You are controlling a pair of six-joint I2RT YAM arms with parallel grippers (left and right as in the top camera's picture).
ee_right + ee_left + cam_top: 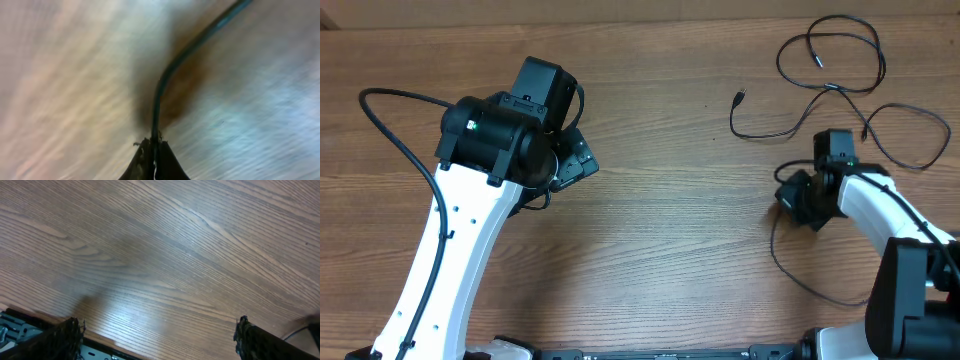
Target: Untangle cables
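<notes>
Thin black cables (840, 85) lie looped at the back right of the wooden table, one plug end (739, 97) pointing to the back and another end (817, 58) inside the upper loop. My right gripper (798, 203) sits low at the right, shut on a black cable (165, 80) that runs up and away from the fingertips (154, 146) in the right wrist view. Another strand (800, 275) trails from there toward the front edge. My left gripper (575, 165) is open and empty over bare wood at the left; its fingertips (157, 332) are wide apart.
The left arm's own black wiring (405, 140) arcs out over the left part of the table. The right arm's base (910, 300) stands at the front right corner. Wooden tabletop (670, 240) lies between the arms.
</notes>
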